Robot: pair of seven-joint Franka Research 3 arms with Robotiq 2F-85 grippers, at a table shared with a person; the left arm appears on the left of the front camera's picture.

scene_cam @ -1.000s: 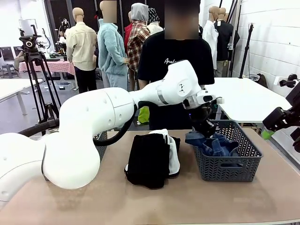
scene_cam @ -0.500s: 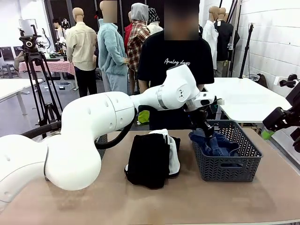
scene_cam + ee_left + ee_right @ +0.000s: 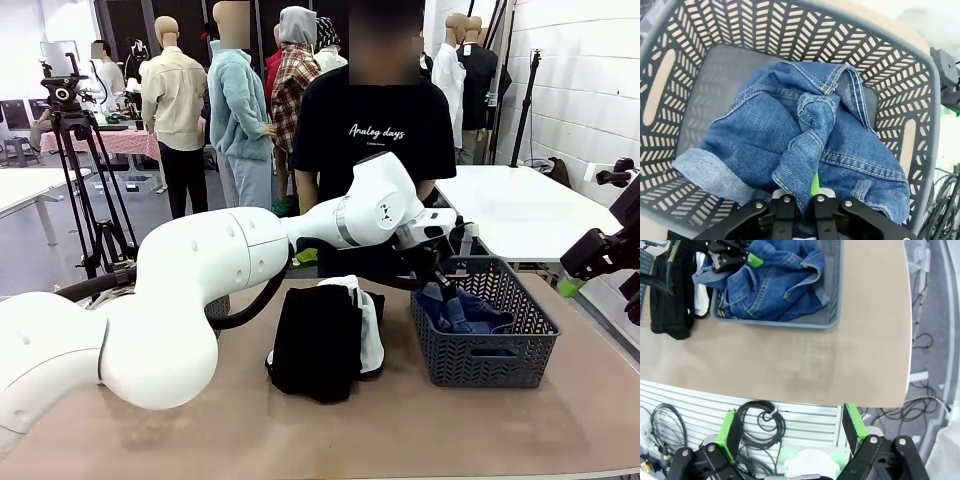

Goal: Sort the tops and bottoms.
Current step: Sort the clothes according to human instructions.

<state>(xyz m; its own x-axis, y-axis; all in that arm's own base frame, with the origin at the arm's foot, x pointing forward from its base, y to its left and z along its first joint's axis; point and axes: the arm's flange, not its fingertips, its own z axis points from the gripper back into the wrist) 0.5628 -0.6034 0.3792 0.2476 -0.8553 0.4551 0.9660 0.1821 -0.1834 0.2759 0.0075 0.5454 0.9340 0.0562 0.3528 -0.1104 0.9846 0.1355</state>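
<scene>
The blue denim piece (image 3: 465,311) lies crumpled inside the grey basket (image 3: 480,362) on the right of the table. My left gripper (image 3: 438,270) reaches over the basket's left rim and is shut on a fold of the denim (image 3: 790,130), with a green pad (image 3: 814,184) showing against the cloth. To the left of the basket lie black pieces (image 3: 315,345) in a pile, with the white piece (image 3: 369,322) tucked under them. My right gripper (image 3: 790,432) hangs open beyond the table's right end, holding nothing.
A person in a black printed T-shirt (image 3: 375,125) stands at the far side behind the basket. A second grey basket (image 3: 215,304) sits partly hidden behind my left arm. Bare tabletop (image 3: 420,430) runs along the front, and cables (image 3: 757,422) hang below the table's edge.
My left gripper has shifted a little down, and the denim that bulged above the basket's left rim now rests lower inside the basket. The right arm has stayed still.
</scene>
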